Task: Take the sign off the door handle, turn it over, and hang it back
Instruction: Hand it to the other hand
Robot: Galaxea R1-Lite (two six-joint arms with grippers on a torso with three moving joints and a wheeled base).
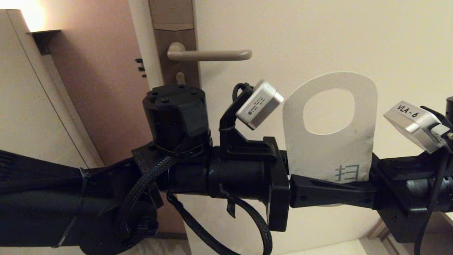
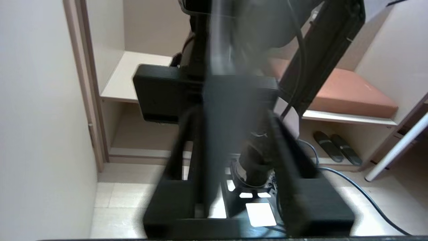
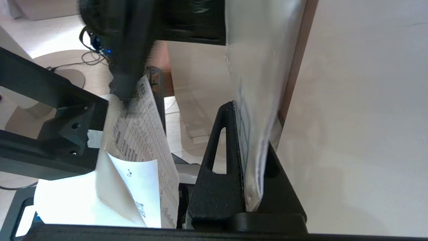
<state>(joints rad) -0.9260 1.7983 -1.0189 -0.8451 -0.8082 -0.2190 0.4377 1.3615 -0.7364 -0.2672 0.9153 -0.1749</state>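
Holding the sign (image 1: 331, 141) upright between our two arms, we have it off the door handle (image 1: 209, 55), which juts bare from its brown lock plate (image 1: 174, 21) up and to the left, well apart from the card. The white face looks toward us, a printed character showing near its lower edge, and the oval hole sits at the top, where it needs to be for hooking over the lever.

Our right gripper (image 3: 249, 174) comes in from the right and is clamped on the card's lower part; in the right wrist view the two black fingers (image 3: 217, 187) press flat on either side of the thin sheet. That low grip leaves the hole free. Our left gripper (image 2: 230, 160) meets the same lower edge from the left, and in its own view the fingers stand apart, with the card's edge running blurred between them, so we judge it is not gripping.

This looks like a hand-over in mid-air, which would let us present the other face. The white side still faces us, so the hanging is yet to do. The risk is the card slipping or bending, being so thin, as the lone grip carries it toward the lever.
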